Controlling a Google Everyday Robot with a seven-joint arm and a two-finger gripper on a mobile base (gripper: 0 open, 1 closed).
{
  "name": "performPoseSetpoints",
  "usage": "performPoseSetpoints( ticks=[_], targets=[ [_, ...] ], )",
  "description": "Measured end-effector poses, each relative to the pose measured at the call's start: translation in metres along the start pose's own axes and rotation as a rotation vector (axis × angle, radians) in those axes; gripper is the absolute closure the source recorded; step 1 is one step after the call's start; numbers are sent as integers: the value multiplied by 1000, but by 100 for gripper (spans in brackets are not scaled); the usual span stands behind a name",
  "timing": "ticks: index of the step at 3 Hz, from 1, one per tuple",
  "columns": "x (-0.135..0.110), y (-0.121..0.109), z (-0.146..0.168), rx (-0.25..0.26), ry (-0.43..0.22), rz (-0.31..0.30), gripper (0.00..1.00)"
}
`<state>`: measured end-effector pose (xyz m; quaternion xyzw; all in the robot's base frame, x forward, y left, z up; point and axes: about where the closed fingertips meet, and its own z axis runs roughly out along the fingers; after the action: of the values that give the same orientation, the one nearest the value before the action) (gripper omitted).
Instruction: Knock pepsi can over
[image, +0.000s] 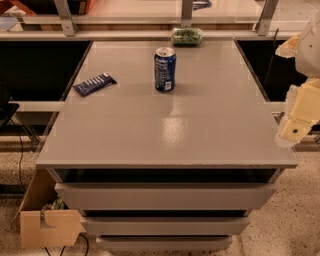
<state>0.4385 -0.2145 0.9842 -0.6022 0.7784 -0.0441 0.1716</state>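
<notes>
The pepsi can stands upright on the grey table, toward the far middle. It is dark blue with a silver top rim and white label markings. My gripper is at the right edge of the view, beside the table's right edge, well to the right of the can and nearer the camera. It touches nothing.
A flat dark blue snack bar wrapper lies at the table's left side. A green translucent packet sits at the far edge. Drawers are below the tabletop. A cardboard box stands on the floor at lower left.
</notes>
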Motion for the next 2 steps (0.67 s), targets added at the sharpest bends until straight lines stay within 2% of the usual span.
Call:
performPoseSetpoints(
  ticks=[1, 2],
  targets=[
    [0, 0, 0, 0, 0, 0, 0],
    [1, 1, 3, 5, -31, 23, 0]
  ],
)
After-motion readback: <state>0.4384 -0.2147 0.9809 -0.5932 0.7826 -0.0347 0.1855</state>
